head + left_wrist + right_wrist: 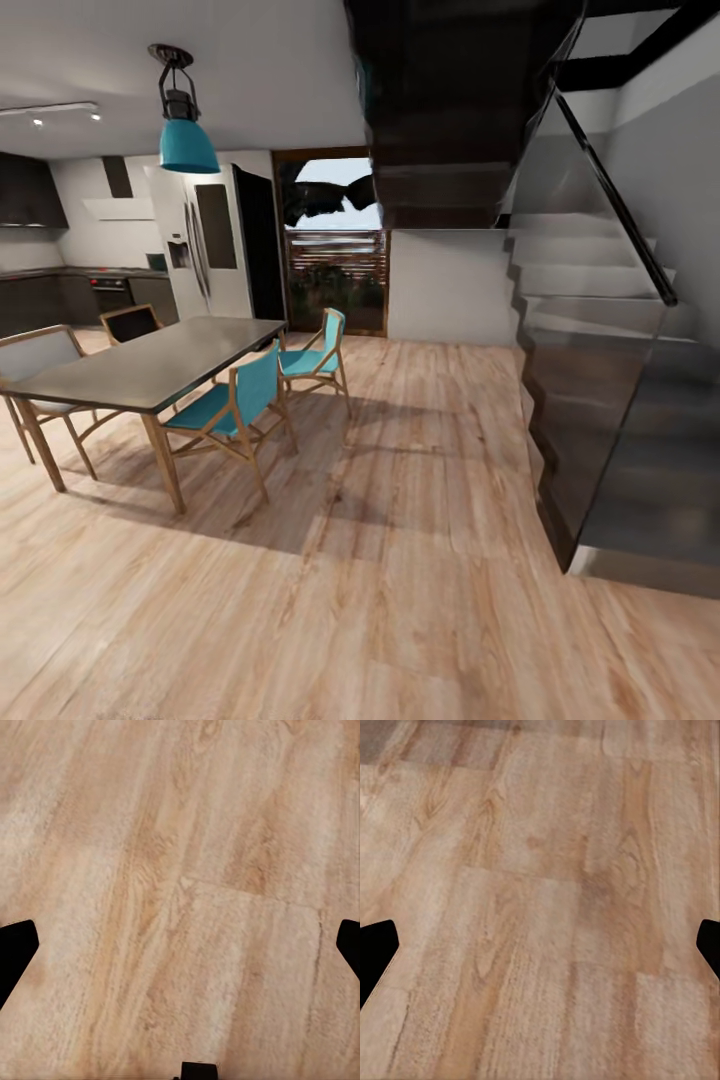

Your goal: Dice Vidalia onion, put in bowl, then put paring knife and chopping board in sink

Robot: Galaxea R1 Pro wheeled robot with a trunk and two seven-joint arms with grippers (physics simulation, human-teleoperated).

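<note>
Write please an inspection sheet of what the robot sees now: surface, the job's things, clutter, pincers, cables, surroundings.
Surface: light wooden floor, bare where the wrist views look down.
Job's things: nothing seen; kitchen counters lie far off at the left.
Clutter: nothing seen.
Pincers: left pincer open, dark fingertips wide apart over the floor; right pincer open likewise, holding nothing.
Cables: nothing seen.
Surroundings: dining table with teal chairs, teal pendant lamp, refrigerator, glass door, dark staircase at the right.
</note>
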